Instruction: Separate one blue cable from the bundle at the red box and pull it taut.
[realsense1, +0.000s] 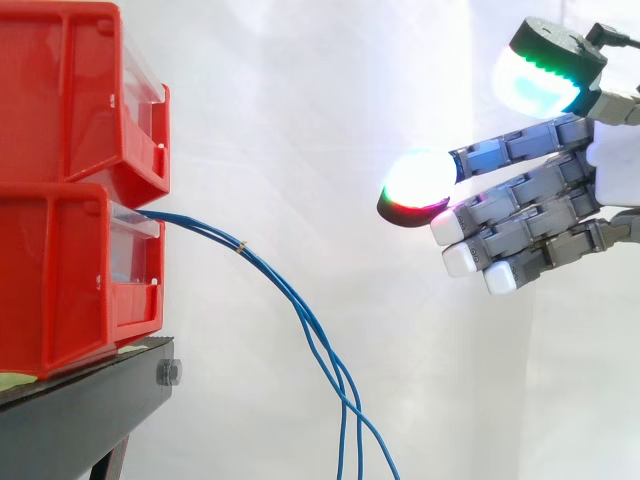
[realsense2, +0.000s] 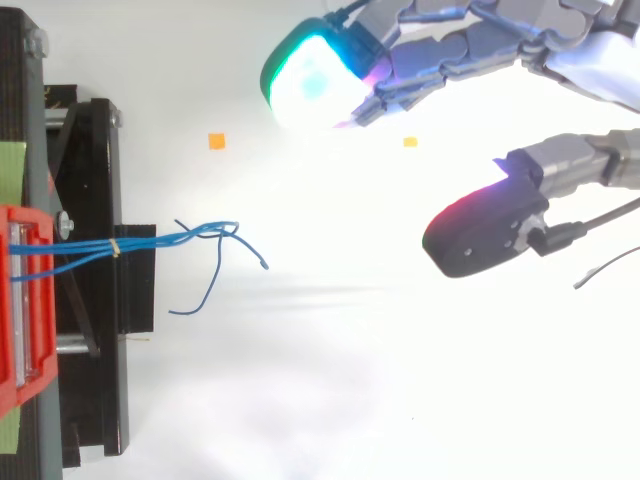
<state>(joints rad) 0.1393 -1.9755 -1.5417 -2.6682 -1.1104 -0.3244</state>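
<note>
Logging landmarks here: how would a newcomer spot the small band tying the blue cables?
Find the two stacked red bins on the black stand; the blue cables leave the lower bin. A short way out along them sits the band, a pale yellowish ring, the sole non-blue mark on the bundle.

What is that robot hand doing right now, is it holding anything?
Hand: open, fingers stretched out, holding nothing, well apart from the blue cables hanging from the red box.
</note>
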